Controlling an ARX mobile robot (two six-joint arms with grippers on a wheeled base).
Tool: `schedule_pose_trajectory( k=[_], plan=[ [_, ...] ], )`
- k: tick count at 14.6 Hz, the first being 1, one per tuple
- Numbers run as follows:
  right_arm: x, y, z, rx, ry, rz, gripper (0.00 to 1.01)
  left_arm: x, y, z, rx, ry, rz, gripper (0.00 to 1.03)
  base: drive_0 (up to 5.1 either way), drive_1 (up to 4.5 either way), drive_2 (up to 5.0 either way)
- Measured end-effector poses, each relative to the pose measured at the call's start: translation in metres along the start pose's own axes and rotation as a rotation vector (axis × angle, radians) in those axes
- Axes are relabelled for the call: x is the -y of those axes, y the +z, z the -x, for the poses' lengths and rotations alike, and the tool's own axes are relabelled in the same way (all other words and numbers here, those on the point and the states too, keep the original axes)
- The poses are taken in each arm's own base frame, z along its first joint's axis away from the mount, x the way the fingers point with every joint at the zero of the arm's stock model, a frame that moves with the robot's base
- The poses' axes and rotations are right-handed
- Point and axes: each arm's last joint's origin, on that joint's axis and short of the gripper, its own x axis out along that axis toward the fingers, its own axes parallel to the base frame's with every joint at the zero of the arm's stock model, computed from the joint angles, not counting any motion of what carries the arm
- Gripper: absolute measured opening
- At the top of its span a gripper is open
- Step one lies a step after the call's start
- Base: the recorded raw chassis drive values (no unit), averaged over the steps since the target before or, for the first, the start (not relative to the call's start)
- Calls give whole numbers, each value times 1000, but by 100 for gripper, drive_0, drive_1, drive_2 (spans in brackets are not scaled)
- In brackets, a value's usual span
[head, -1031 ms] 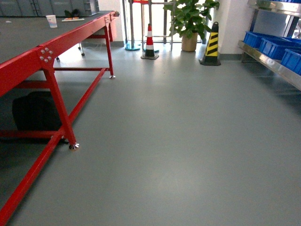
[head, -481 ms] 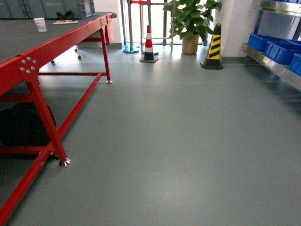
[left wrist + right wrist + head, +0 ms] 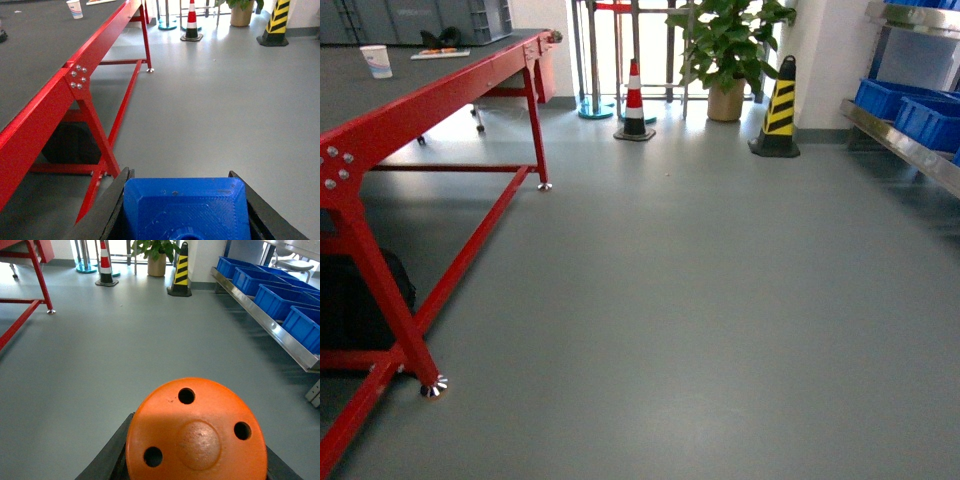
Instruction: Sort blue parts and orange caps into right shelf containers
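In the left wrist view a bright blue part (image 3: 186, 207) fills the bottom edge, clamped between the two black fingers of my left gripper (image 3: 182, 220). The right wrist view shows a round orange cap (image 3: 196, 435) with three holes, held between the black fingers of my right gripper (image 3: 197, 460). Blue shelf containers (image 3: 272, 295) line a low steel shelf along the right wall; they also show at the right edge of the head view as blue crates (image 3: 910, 112). Neither gripper appears in the head view.
A long red-framed table (image 3: 430, 95) with a dark top runs along the left, a paper cup (image 3: 377, 61) on it and a black bag (image 3: 350, 305) beneath. Ahead stand a red-white cone (image 3: 634, 100), a yellow-black cone (image 3: 779, 110) and a potted plant (image 3: 725, 50). Grey floor lies between.
The head view has moved on: the red table slid left and nearer, the cones and plant stayed almost in place, and the shelf crates slipped toward the right edge.
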Motion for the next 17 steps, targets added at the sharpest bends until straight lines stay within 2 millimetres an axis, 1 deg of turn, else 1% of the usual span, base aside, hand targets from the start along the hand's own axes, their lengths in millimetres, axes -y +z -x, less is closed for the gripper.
schedule_pose_trajectory(
  k=[2, 7, 17],
  plan=[
    [0, -1, 0, -6, -1, 1, 43, 0, 0, 0, 3, 0, 0, 44, -27, 407, -460],
    [0, 0, 0, -4, 0, 1, 43, 0, 0, 0, 0, 3, 0, 44, -186, 243, -614],
    [0, 0, 0, -4, 0, 1, 43, 0, 0, 0, -1, -2, 0, 44, -164, -164, -164]
  ],
)
